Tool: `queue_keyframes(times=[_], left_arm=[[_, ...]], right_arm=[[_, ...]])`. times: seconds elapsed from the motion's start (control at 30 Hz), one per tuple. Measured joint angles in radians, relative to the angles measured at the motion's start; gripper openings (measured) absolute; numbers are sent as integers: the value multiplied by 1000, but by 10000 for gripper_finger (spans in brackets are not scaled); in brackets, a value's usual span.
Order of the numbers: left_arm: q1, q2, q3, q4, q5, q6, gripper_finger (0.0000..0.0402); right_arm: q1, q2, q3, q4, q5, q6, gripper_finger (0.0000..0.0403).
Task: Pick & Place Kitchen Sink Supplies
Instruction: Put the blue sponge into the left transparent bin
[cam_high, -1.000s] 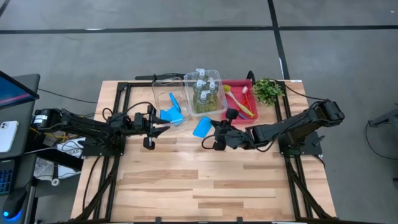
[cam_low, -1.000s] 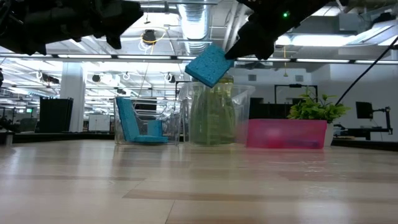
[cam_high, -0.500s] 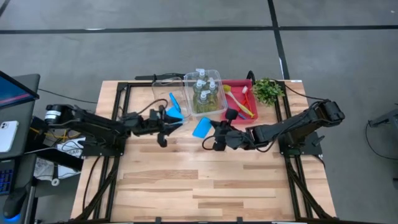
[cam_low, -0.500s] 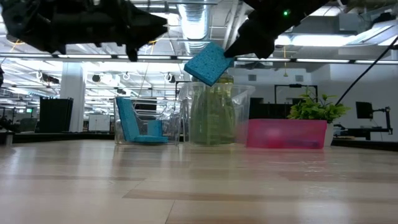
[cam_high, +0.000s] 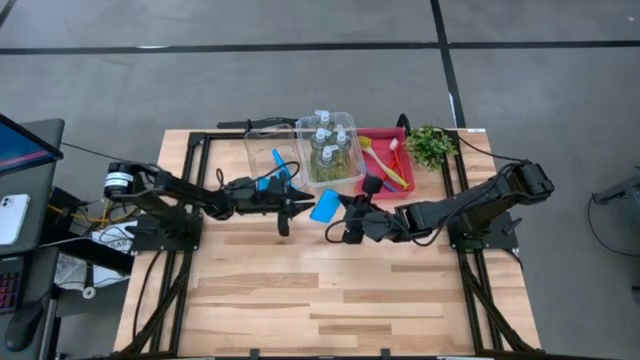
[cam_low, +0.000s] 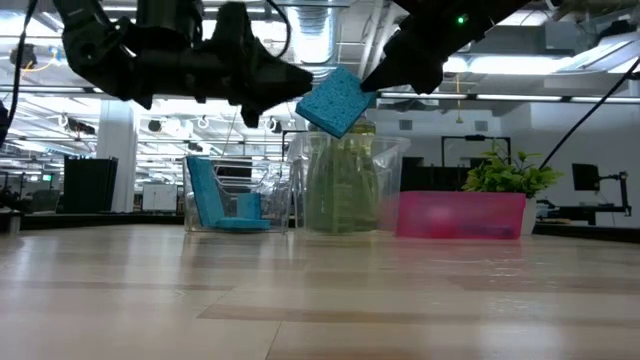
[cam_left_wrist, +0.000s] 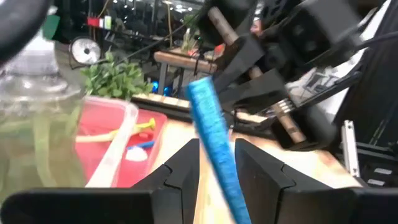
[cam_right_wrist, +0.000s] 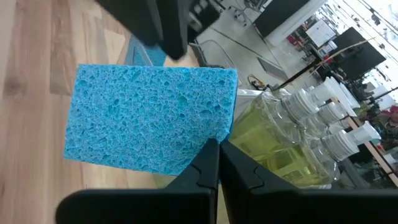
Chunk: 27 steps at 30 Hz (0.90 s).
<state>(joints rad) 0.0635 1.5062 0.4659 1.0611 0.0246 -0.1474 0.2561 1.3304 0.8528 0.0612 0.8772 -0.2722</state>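
My right gripper (cam_high: 338, 212) is shut on a flat blue sponge (cam_high: 323, 207), held in the air over the middle of the table; the sponge also shows in the low view (cam_low: 335, 100). My left gripper (cam_high: 298, 203) is open just left of it. In the left wrist view the sponge's thin edge (cam_left_wrist: 214, 143) stands between its two fingers, with a small gap at each side. More blue sponges lean in a clear bin (cam_high: 272, 160). Bottles of yellow-green liquid stand in a second clear bin (cam_high: 330, 150). Brushes lie in the red tray (cam_high: 385, 155). My right gripper pinches the sponge between its two fingers at one corner (cam_right_wrist: 208, 134), beside a short edge. The fingers come about level from the table's right side. The sponge is lifted clear of the table and tilted, its free end toward my left gripper.
A small leafy plant (cam_high: 430, 145) stands at the far right, beside the red tray. The two bins and the tray line the far edge. The near half of the wooden table (cam_high: 330, 290) is bare boards.
My left gripper has gone toward the table's right edge, from near the sponge bin up to the held sponge, and its open fingers now stand on either side of the sponge's edge. My right gripper and the sponge have kept still.
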Motion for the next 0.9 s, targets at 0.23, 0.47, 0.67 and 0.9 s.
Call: queue_keyframes(times=[0.23,0.47,0.67,0.9], left_arm=[[23,38,13,2,0,3,104],[23,40,13,2,0,3,127],[22,40,13,2,-1,-1,163],[21,40,23,1,88,-74,178]], right_arm=[[0,0,0,0,0,0,0],[0,0,0,0,0,0,0],[0,0,0,0,0,0,0],[0,0,0,-1,0,0,0]])
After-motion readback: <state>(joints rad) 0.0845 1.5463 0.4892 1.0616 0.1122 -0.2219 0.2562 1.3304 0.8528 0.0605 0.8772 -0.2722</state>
